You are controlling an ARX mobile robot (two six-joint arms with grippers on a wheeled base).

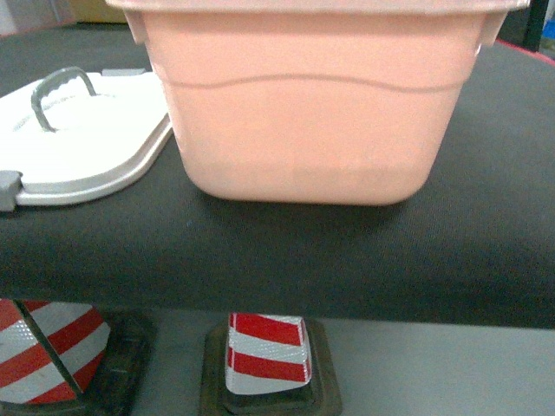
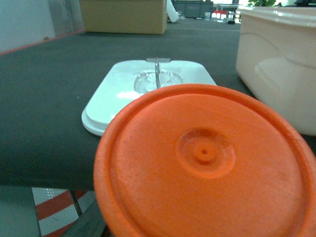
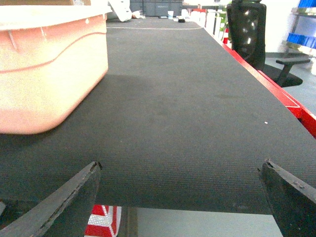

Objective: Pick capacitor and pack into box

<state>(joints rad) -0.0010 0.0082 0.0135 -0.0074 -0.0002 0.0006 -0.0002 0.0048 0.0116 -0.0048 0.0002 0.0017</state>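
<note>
The capacitor (image 2: pixel 205 163), an orange cylinder seen end-on with a small centre dimple, fills the lower part of the left wrist view. It hangs just off the table's front edge, held by my left gripper, whose fingers are hidden behind it. The pale pink box (image 1: pixel 303 113) stands open on the dark table and also shows as the box (image 2: pixel 276 64) to the capacitor's right. Its white lid (image 1: pixel 87 139) with a grey handle lies flat to the left of it. My right gripper (image 3: pixel 180 168) is open at the table's front edge, right of the box (image 3: pixel 49 64), holding nothing. Neither gripper shows in the head view.
Red-and-white striped cones (image 1: pixel 264 351) stand on the floor under the table's front edge. A brown cardboard carton (image 2: pixel 123 17) sits at the far end. A black office chair (image 3: pixel 247 29) stands beyond the table's red right edge (image 3: pixel 276 94).
</note>
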